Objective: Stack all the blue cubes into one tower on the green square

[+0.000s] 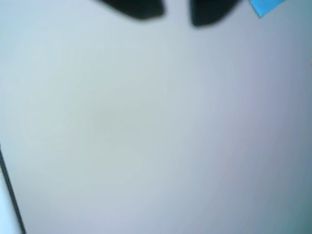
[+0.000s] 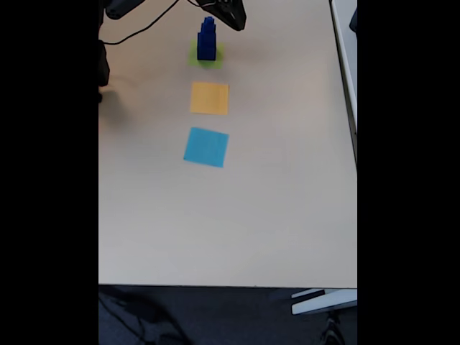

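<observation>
The blue cubes stand as one tower (image 2: pixel 206 39), narrowing upward, on the green square (image 2: pixel 218 57) at the far end of the table in the fixed view. My gripper (image 2: pixel 233 14) hangs just to the right of the tower's top, apart from it. The blurred wrist view has my gripper (image 1: pixel 176 14) at the top edge as two dark fingertips with a gap and nothing between them, over bare table.
An orange square (image 2: pixel 209 98) and a light-blue square (image 2: pixel 206 146) lie in a row nearer than the green one; a corner of the light-blue square (image 1: pixel 265 6) appears in the wrist view. A black cable (image 2: pixel 144 29) runs at the far left. The table's edge (image 1: pixel 9 195) crosses the lower left.
</observation>
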`<action>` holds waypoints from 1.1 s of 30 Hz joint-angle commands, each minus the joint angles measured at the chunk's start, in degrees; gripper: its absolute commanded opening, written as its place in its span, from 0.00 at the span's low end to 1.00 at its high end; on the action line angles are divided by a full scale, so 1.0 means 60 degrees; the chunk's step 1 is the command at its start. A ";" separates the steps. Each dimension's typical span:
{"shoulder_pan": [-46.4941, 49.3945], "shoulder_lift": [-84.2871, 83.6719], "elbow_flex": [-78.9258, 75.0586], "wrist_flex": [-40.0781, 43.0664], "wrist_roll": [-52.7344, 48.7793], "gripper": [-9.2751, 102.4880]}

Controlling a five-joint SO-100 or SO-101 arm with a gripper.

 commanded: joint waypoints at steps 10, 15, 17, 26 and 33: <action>-0.0205 0.2754 0.3062 -0.0088 0.0571 0.08; -0.0234 0.4131 0.4731 -0.0249 0.0923 0.08; -0.0234 0.5142 0.5947 -0.0762 0.0806 0.08; -0.0176 1.0957 1.3813 -0.4937 0.0396 0.08; 0.0029 1.3506 1.7080 -0.6416 0.0205 0.08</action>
